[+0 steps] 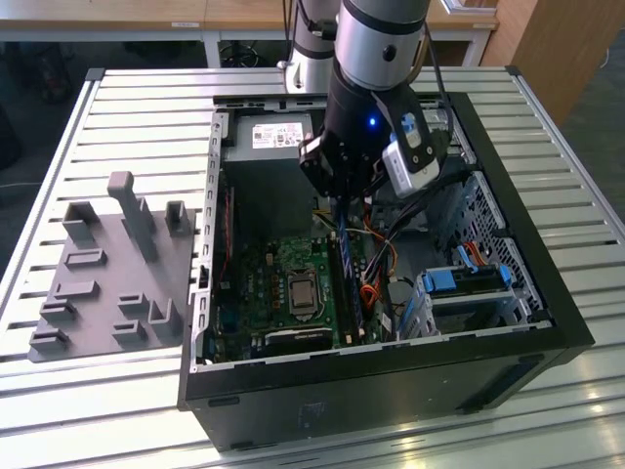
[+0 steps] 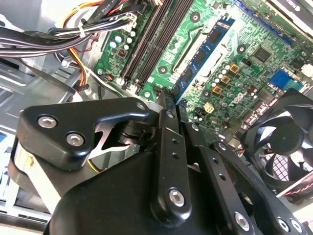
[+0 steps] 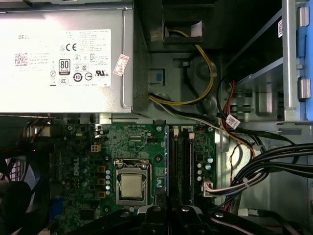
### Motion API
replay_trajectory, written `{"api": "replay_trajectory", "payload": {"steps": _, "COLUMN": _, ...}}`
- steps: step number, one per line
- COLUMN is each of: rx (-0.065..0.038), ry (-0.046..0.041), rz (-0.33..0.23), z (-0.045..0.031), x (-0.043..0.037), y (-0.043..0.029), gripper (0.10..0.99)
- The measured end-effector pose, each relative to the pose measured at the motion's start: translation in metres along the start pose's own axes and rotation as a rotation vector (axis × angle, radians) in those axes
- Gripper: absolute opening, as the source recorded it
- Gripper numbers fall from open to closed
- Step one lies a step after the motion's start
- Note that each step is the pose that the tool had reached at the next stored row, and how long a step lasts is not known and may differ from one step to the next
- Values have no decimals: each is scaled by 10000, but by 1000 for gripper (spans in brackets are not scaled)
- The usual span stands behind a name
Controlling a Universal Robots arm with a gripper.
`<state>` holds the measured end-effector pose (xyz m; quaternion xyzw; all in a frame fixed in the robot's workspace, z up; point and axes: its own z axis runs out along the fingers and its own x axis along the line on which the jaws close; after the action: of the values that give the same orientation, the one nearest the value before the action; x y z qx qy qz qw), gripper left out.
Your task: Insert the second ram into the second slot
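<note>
The second ram (image 2: 200, 58) is a thin blue stick with dark chips. It stands on edge along the bank of black memory slots (image 2: 156, 39), on the side nearest the CPU socket. In the first wrist view the second ram (image 3: 167, 161) shows edge-on beside the dark slots (image 3: 183, 161). My gripper (image 2: 172, 98) reaches down into the open computer case, fingers close together on the stick's middle. In the exterior view the gripper (image 1: 341, 213) hangs over the motherboard, the blue second ram (image 1: 345, 269) running out below it. Whether the stick is seated I cannot tell.
A silver power supply (image 3: 63, 54) fills the case's far end. The CPU socket (image 3: 132, 186) lies beside the slots and a black fan (image 2: 283, 147) beyond it. Cable bundles (image 3: 264, 166) cross toward the drive bay with light-blue clips (image 1: 469, 278). A grey fixture plate (image 1: 107, 274) lies on the exterior view's left.
</note>
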<state>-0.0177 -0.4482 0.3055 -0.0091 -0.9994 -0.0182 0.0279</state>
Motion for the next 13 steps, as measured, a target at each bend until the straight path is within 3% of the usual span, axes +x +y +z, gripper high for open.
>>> {"api": "replay_trajectory", "payload": {"steps": 13, "rx": 0, "ry": 1, "rz": 3, "z": 68, "x": -6, "y": -9, "gripper": 137}}
